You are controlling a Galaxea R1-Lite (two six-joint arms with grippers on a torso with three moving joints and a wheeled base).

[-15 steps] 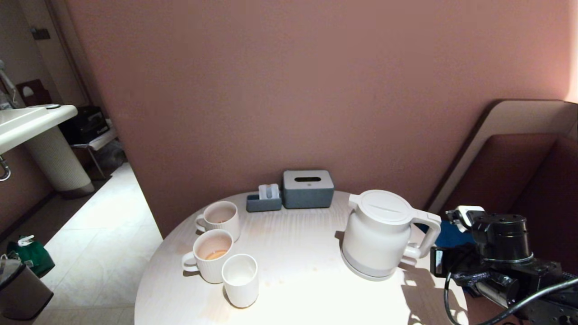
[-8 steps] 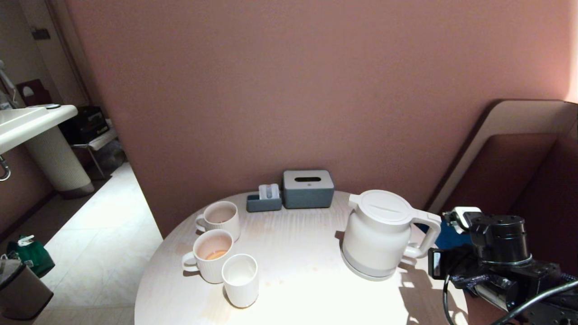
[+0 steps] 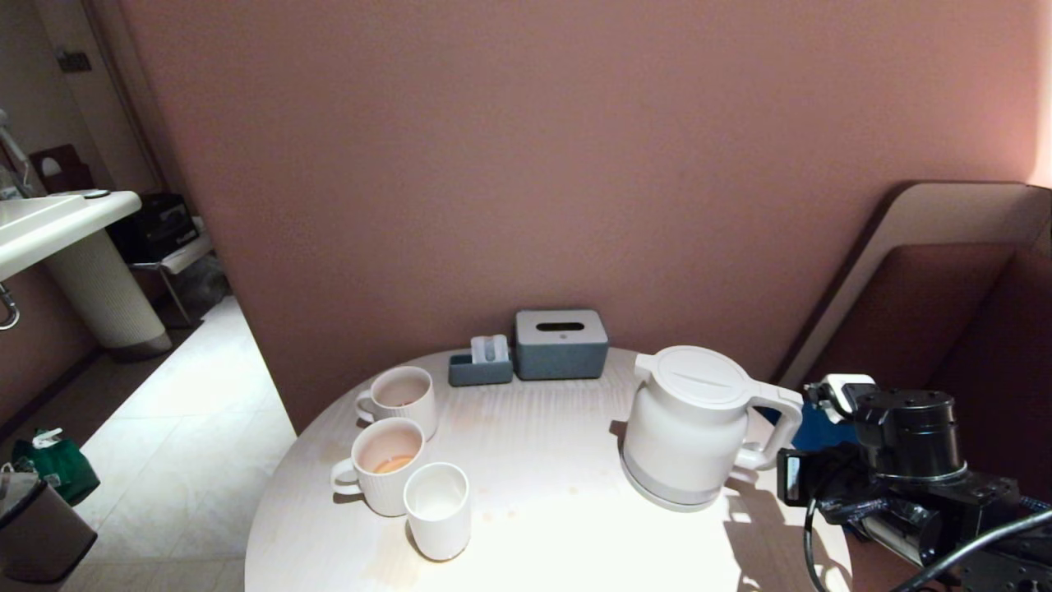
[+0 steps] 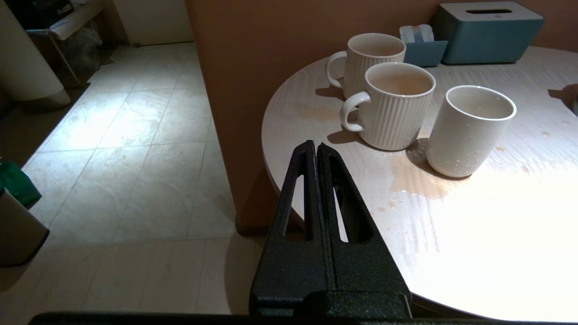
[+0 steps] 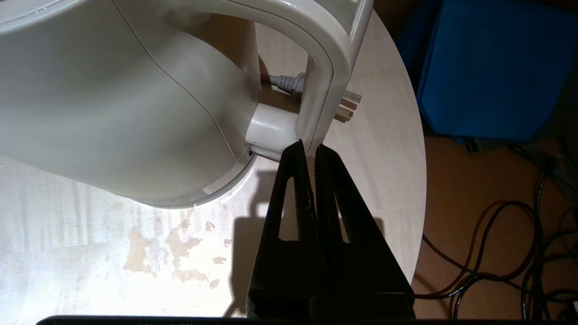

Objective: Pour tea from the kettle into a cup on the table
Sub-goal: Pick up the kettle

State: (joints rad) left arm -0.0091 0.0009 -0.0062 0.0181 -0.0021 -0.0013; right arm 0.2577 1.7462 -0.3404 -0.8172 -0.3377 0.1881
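The white kettle (image 3: 690,423) stands on its round base at the right of the pale round table (image 3: 542,460). Its handle (image 5: 325,67) faces my right arm (image 3: 904,460). My right gripper (image 5: 308,146) is shut and empty, its tips just short of the handle's lower end. The smooth white cup (image 3: 438,508) stands at the table's front left, also seen close to my left gripper (image 4: 315,146), which is shut, empty and parked off the table's edge. A tea-coloured puddle (image 4: 417,180) lies beside the cup (image 4: 469,128). Any tea inside the kettle is hidden.
Two ribbed mugs (image 3: 404,396) (image 3: 385,464) stand behind the cup, the nearer holding a little brownish liquid. A grey tissue box (image 3: 561,343) and a small holder (image 3: 481,362) sit by the wall. The kettle's plug (image 5: 347,106) lies on the table. A blue box (image 5: 492,67) and cables (image 5: 496,253) are on the floor.
My right arm has edged slightly left, closer to the kettle's handle. Nothing else has moved.
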